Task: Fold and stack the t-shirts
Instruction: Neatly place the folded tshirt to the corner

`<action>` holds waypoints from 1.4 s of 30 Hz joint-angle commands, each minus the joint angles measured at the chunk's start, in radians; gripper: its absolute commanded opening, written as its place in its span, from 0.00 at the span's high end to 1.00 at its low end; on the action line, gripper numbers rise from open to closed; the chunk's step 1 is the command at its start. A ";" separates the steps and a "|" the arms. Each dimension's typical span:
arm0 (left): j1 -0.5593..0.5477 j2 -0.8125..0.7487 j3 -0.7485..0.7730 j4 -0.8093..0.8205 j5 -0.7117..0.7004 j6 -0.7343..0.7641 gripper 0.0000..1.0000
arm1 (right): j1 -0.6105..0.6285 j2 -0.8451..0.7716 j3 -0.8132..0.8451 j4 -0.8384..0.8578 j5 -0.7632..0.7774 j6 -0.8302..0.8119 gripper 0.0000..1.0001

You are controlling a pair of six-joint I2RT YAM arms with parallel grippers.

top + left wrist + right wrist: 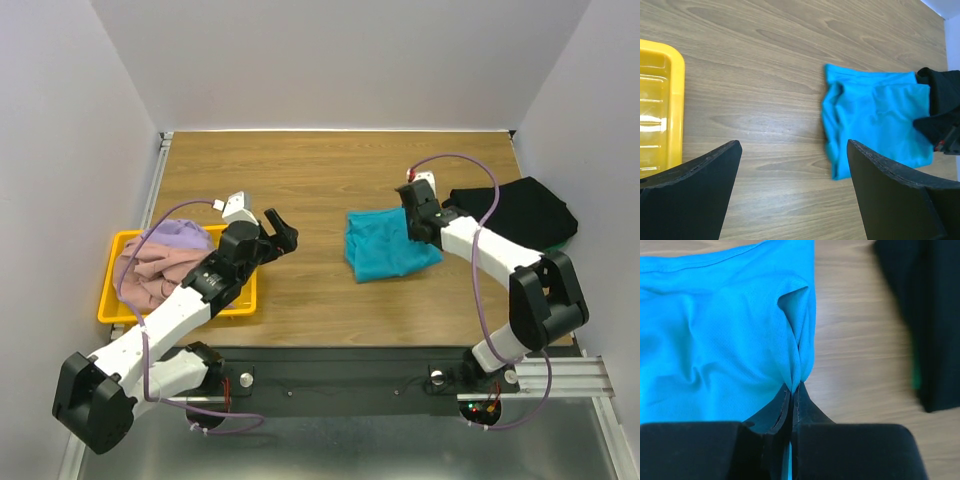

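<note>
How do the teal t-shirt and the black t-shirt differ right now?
The teal t-shirt lies mid-table; the black t-shirt sits at the right edge. The right gripper is shut on the teal t-shirt's edge; no gripper holds the black one. Both rest on the wooden table, outside the yellow tray.

You have the tray at the left near edge of the table with a shirt heap in it, the middle shirt right of centre, a shirt pile far right, the left gripper between tray and middle shirt, and the right gripper on that shirt's right edge.
</note>
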 commanded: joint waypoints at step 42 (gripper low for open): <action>0.008 -0.143 -0.059 -0.036 -0.186 0.006 0.01 | -0.476 0.039 0.459 -0.061 0.180 -0.721 0.99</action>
